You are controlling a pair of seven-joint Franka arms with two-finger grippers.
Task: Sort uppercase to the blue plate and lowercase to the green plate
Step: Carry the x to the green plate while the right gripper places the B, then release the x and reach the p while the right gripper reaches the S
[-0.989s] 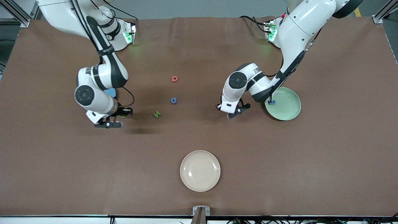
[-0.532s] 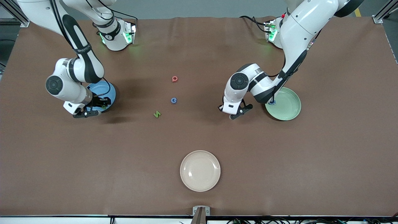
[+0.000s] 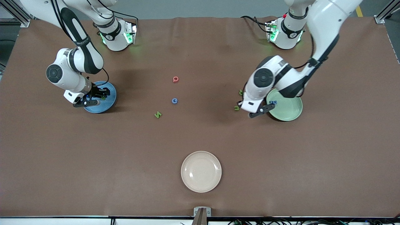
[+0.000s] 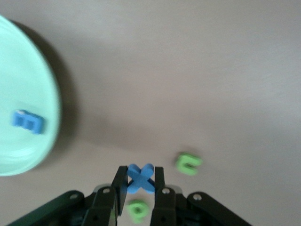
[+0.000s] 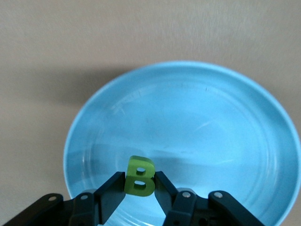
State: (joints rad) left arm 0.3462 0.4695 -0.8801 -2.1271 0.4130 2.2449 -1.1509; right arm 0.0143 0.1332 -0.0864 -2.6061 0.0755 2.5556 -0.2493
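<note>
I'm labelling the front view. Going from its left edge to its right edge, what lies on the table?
blue plate → green zigzag letter → blue round letter and red round letter, about level → cream plate → two small green letters → green plate.

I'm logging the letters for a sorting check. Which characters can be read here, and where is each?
"B": green letter, held over the blue plate.
"m": blue letter, in the green plate.
"N" or "Z": green letter, on the table.
Arm lettering: too small to read.
</note>
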